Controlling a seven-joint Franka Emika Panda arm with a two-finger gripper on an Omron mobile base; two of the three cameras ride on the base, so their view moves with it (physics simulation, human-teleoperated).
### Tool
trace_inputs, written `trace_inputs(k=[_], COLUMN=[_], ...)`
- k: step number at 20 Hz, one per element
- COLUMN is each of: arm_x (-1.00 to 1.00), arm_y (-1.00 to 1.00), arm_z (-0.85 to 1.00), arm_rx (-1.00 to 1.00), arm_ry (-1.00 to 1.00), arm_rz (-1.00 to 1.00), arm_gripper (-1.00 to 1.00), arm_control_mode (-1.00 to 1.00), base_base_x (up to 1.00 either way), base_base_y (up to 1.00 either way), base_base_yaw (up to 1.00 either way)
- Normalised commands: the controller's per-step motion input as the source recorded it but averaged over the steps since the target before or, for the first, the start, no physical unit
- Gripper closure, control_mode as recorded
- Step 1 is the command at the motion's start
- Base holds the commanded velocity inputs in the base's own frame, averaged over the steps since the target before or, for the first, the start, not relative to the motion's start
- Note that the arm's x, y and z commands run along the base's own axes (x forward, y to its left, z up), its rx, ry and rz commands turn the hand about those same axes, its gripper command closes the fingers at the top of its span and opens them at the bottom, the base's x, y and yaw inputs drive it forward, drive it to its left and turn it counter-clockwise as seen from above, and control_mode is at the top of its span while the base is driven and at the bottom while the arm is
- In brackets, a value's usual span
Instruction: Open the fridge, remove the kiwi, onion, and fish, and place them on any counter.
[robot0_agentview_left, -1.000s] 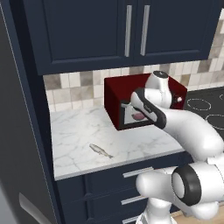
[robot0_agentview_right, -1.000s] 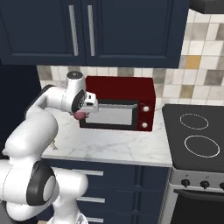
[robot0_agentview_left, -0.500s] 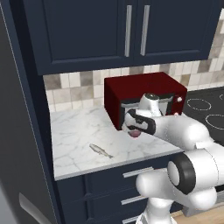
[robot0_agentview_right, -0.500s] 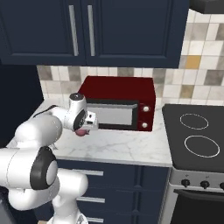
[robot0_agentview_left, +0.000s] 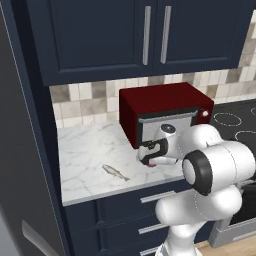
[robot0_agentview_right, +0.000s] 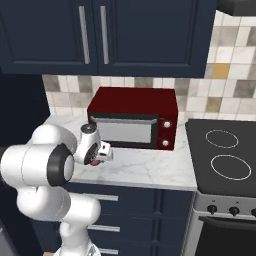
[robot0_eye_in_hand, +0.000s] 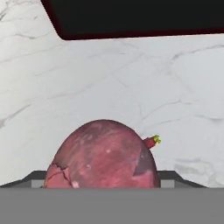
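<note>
My gripper (robot0_agentview_left: 149, 153) is shut on the onion (robot0_eye_in_hand: 105, 153), a dark-red ball that bulges between the fingers in the hand view. It hangs low over the white marble counter (robot0_agentview_left: 85, 155), just in front of the microwave, and I cannot tell whether it touches the slab. From the right base view the onion (robot0_agentview_right: 97, 161) peeks out under the hand. The fish (robot0_agentview_left: 115, 172), slender and silver-grey, lies flat on the counter to the left of the gripper. The grey fridge (robot0_agentview_left: 12, 190) stands at the far left. The kiwi is out of view.
A dark-red microwave (robot0_agentview_right: 132, 117) stands at the back of the counter, right behind the gripper. The black stovetop (robot0_agentview_right: 225, 150) adjoins the counter on the right. Navy cabinets (robot0_agentview_left: 145, 35) hang overhead, and navy drawers (robot0_agentview_left: 150, 200) sit below the slab.
The arm has swung down and forward, carrying the onion from level with the microwave door to low over the counter in front of it. The fish has not moved.
</note>
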Motion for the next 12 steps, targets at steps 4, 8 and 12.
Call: trace_inputs(k=[4, 8, 12], arm_x=[-0.06, -0.24, -0.18], arm_y=[0.00, -0.08, 0.00], arm_z=[0.00, 0.34, 0.92], arm_rx=[0.00, 0.02, 0.08], arm_ry=[-0.04, 0.02, 0.06], arm_rz=[-0.07, -0.06, -0.02], arm_gripper=[-1.00, -1.00, -1.00], arm_control_mode=[-1.00, -1.00, -1.00], base_base_x=[0.00, 0.00, 0.00], base_base_y=[0.00, 0.00, 0.00], base_base_yaw=[0.00, 0.00, 0.00])
